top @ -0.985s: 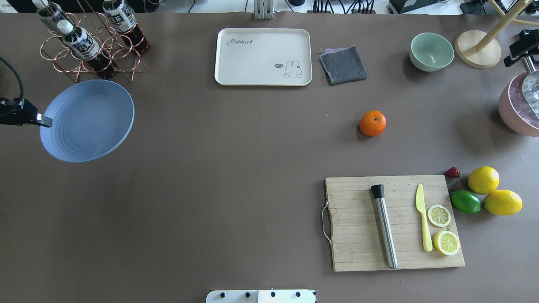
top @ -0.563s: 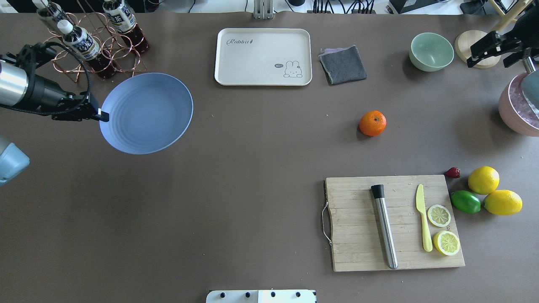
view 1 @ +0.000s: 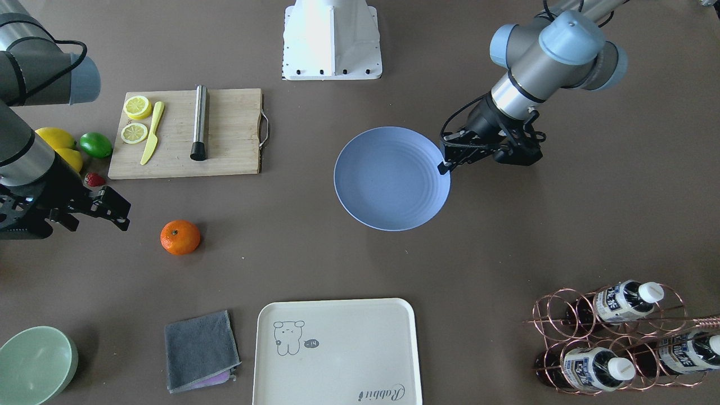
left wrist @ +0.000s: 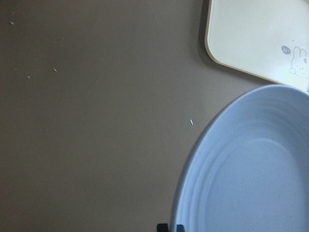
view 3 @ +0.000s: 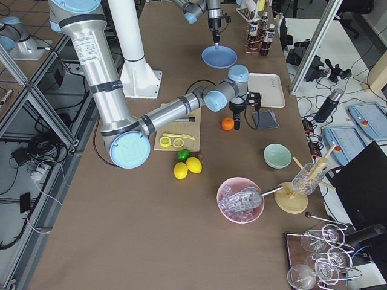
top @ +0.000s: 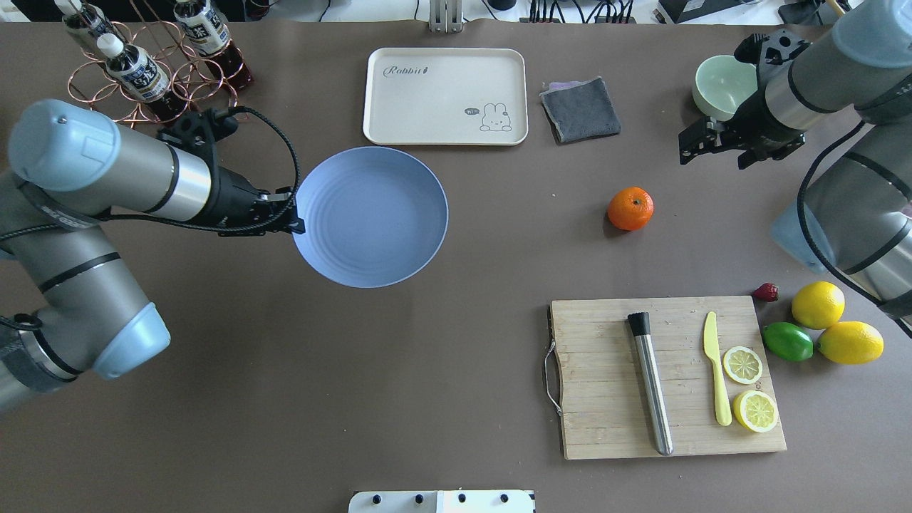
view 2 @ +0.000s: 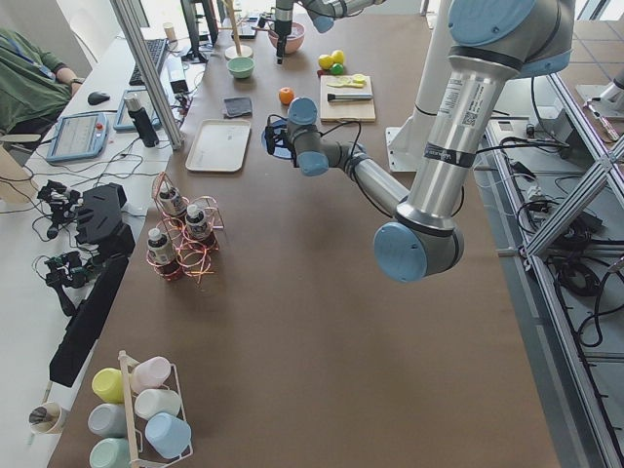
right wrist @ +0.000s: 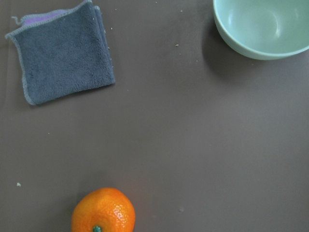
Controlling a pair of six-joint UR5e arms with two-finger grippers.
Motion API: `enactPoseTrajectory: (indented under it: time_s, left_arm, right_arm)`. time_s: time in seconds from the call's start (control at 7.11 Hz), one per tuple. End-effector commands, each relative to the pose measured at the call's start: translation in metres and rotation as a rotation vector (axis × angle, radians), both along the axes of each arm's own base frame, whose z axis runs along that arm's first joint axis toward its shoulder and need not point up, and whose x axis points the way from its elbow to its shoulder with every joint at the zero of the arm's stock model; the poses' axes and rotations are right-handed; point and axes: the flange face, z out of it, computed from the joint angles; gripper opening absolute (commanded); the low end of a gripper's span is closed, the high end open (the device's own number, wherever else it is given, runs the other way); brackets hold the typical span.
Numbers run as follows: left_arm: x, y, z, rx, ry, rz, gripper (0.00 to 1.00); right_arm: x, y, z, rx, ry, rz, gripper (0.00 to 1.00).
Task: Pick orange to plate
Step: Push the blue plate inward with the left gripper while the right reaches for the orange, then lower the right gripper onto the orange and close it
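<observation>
Orange lies untouched on the bare table between the grey cloth and the cutting board, its position unchanged over the last second. Plate has moved from the table's left edge to near centre, just short of the cream tray. The left gripper is pinching its rim. Right gripper has come in, fingers spread, near the orange but apart from it. Assessment: plate being staged, pick not yet begun.
</observation>
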Motion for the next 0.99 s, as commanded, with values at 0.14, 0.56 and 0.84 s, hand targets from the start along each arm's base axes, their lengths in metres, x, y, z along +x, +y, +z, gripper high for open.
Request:
enactPoseTrajectory:
  time_s: [0.14,0.56,0.84]
  left_arm:
    - [0.118,0.084,-0.026,0.041,-0.055,-0.018,0.0]
    - [0.146,0.087,-0.01,0.044,-0.099,-0.028,0.0]
    - [0.154,0.095,-0.005,0.055,-0.114,-0.036,0.0]
  right_arm:
    - [-0.048,0.021,0.004,-0.001,0.029,-0.018,1.0]
    - [-0.083,0.023,-0.018,0.005,0.019,-0.013,1.0]
    - [-0.106,0.008,-0.02,0.02,0.055,0.008,1.0]
